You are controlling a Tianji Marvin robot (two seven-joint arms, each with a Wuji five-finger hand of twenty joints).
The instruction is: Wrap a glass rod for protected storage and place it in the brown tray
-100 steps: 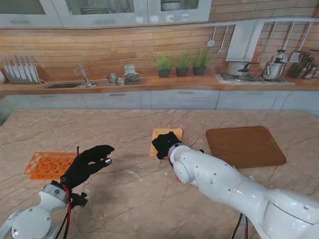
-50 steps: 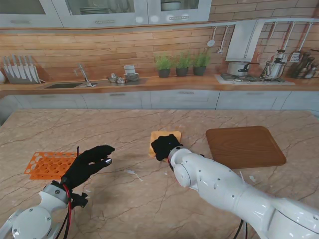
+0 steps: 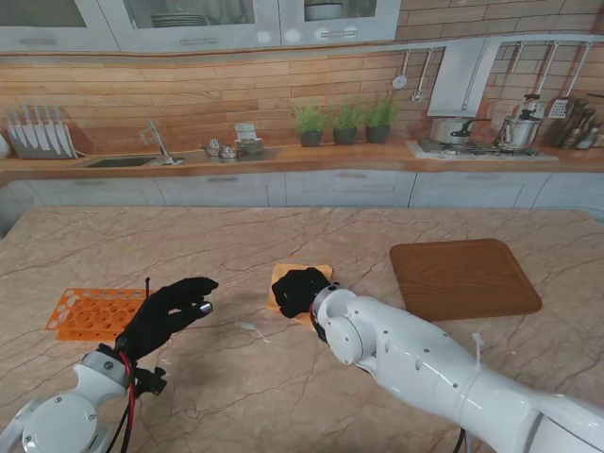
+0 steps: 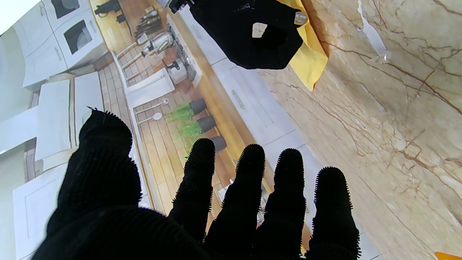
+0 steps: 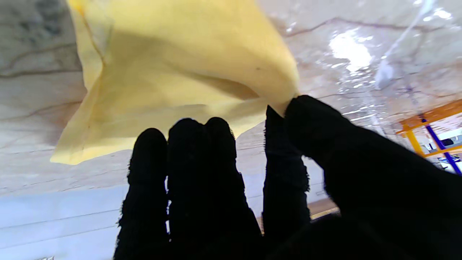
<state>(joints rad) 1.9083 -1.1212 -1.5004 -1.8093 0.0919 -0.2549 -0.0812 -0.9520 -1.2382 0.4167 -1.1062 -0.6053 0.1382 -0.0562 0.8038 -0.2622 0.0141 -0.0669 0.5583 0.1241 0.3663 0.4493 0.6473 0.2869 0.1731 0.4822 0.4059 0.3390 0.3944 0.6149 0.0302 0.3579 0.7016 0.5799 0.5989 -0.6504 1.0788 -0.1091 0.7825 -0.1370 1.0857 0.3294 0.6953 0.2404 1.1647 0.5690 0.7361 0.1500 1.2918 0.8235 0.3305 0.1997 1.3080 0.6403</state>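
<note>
A yellow cloth (image 3: pixel 282 276) lies on the marble table, and my right hand (image 3: pixel 300 290) is shut on it. The right wrist view shows thumb and forefinger pinching one corner of the cloth (image 5: pixel 180 76), which hangs lifted off the table there. A short clear glass rod (image 3: pixel 247 326) lies on the table between my two hands; it also shows as the rod (image 4: pixel 373 34) beside the cloth (image 4: pixel 308 57). My left hand (image 3: pixel 170 311) hovers open to the left, fingers (image 4: pixel 249 180) spread and holding nothing. The brown tray (image 3: pixel 462 276) sits at the right with nothing in it.
An orange grid rack (image 3: pixel 94 311) lies at the left, beside my left hand. A small clear sliver (image 3: pixel 477 345) shows near my right forearm. The kitchen counter runs along the far side of the table.
My right hand has dragged the yellow cloth left and nearer to me, toward the glass rod. The left hand has stayed where it was.
</note>
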